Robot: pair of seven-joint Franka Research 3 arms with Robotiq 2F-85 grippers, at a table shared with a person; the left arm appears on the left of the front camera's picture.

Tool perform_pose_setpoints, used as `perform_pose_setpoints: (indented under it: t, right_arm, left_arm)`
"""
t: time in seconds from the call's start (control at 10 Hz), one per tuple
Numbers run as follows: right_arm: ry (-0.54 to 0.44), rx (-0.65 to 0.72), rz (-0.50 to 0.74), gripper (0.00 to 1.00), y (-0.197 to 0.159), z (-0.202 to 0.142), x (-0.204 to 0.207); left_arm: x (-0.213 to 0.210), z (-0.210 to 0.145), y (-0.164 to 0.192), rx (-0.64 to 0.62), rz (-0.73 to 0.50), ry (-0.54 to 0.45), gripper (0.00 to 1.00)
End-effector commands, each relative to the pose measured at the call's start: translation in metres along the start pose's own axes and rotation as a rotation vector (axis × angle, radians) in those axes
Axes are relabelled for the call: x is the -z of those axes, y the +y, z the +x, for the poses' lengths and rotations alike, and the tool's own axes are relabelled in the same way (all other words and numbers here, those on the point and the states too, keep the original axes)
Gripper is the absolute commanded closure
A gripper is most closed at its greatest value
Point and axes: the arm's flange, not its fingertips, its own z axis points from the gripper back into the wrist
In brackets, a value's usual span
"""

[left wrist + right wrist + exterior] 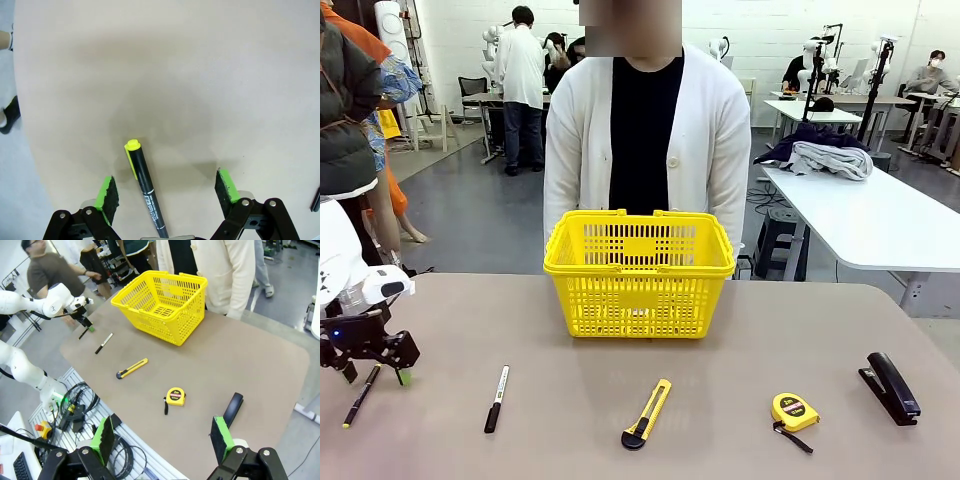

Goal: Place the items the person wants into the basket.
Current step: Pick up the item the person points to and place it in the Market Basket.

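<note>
While the person (645, 130) stands behind the yellow basket (640, 272) in the front view, the left gripper (377, 376) hangs low over the dark pen (362, 396) at the table's (740, 330) left end. The marker (497, 398), utility knife (647, 413), tape measure (794, 411) and stapler (890, 387) lie in a row to the right.

The left wrist view adds detail: jaws spread wide, the pen lying between the pads (107, 192), touching neither, its far end yellow.

From high up, the right wrist view shows the right gripper (163, 436) wide apart and empty, the stapler nearest its pads.

pen (361, 397), knife (650, 406), tape measure (794, 410) lie flat — yellow basket (638, 290) upright behind.
</note>
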Motion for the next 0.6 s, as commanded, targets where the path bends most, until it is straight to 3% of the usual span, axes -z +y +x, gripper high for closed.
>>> perform_pose_setpoints:
  t: [0.0,0.3,0.4,0.5]
  right_arm:
    - [0.003,-0.002,0.002,0.00,0.0006,-0.0008,0.0017]
    - [0.003,-0.002,0.002,0.00,0.0006,-0.0008,0.0017]
    - [0.003,-0.002,0.002,0.00,0.0006,-0.0008,0.0017]
    - [0.003,-0.002,0.002,0.00,0.0006,-0.0008,0.0017]
  left_arm:
    - [0.0074,-0.1007,-0.0056,-0.028,-0.004,-0.028,0.00]
    - [0.0108,-0.1011,-0.0048,-0.032,0.008,-0.011,0.00]
    - [0.0114,-0.1013,-0.0049,-0.028,0.010,-0.015,0.32]
    - [0.0122,-0.1011,-0.0053,-0.020,0.014,-0.012,0.53]
